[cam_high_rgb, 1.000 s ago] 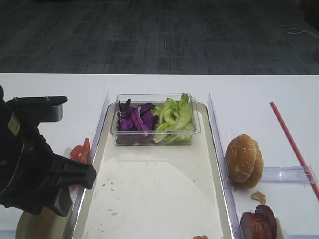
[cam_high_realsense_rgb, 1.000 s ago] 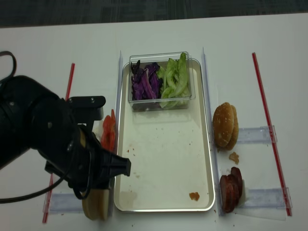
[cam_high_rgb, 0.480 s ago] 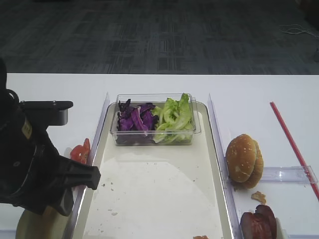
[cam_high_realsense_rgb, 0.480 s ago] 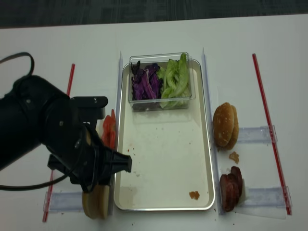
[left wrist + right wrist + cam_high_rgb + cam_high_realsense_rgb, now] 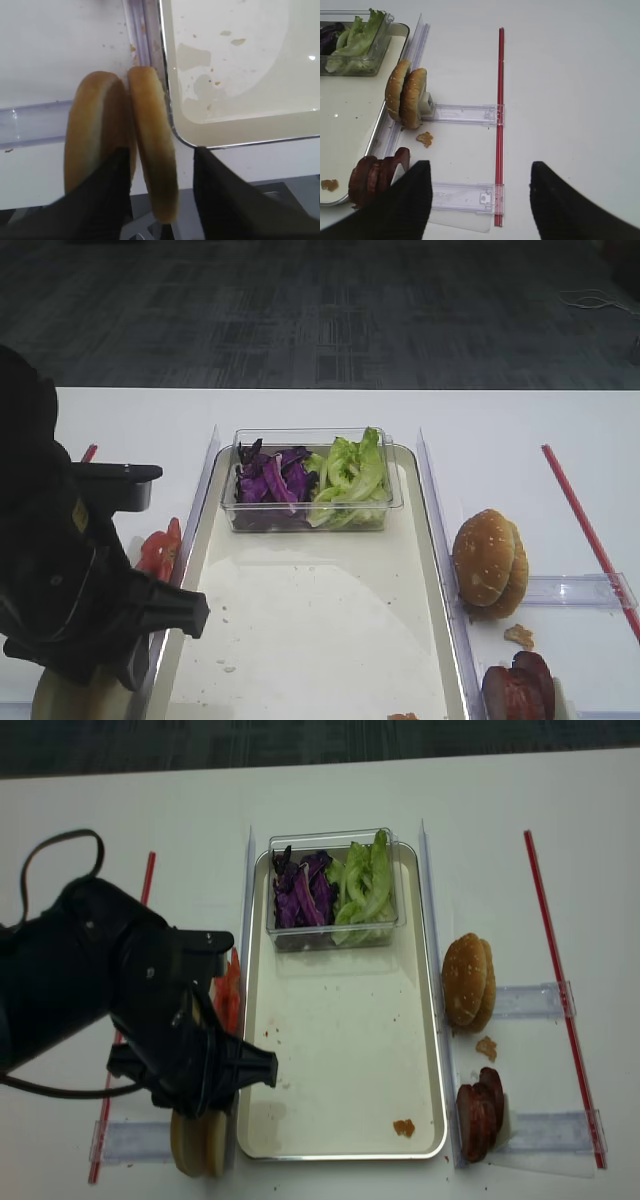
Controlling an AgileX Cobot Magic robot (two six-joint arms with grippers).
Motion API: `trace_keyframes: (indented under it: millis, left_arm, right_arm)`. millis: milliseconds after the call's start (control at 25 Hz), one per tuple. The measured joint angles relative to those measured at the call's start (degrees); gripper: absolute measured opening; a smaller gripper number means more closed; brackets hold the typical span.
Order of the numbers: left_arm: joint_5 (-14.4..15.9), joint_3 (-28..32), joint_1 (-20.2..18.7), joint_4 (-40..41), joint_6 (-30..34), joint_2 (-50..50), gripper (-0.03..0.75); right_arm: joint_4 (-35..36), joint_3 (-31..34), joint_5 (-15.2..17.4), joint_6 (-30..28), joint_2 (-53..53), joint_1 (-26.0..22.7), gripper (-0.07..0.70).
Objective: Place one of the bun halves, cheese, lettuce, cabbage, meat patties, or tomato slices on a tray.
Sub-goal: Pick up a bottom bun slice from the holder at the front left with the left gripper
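Tan-edged and soft, the two bun halves stand on edge, face to face, just outside the near-left corner of the tray. The left gripper is above them with jaws spread: the right-hand half sits in the gap between the two fingers, and the left-hand half lies partly behind the left finger. No contact on either side can be confirmed from the wrist view.

Handling judgement:
- The bun is light bread. It will compress under a firm pinch and may tear or shed crumbs.
- Grip across the two flat faces of the half between the jaws, near its upper edge, so the pads bear on broad surfaces rather than on the curved rim.
- The halves touch each other. Closing may drag the neighbour along or tip it; keep the left finger in the seam between them.
- The tray rim lies immediately beside the right finger; a lift should clear it before any sideways travel.

The right gripper hangs with fingers wide apart and nothing between them. Ahead of it and to its left are the sesame buns and meat patties; it plays no part at this step
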Motion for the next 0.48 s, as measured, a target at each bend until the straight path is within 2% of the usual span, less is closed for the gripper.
trace_keyframes:
  millis: [280,480]
  left_arm:
    - [0.1,0.0,0.0,0.0,0.2,1.4,0.282]
    - [0.1,0.0,0.0,0.7,0.2,1.4,0.221]
  right_arm:
    - [0.0,0.0,0.0,0.0,0.0,0.0,0.477]
    - [0.0,0.0,0.0,0.0,0.0,0.0,0.477]
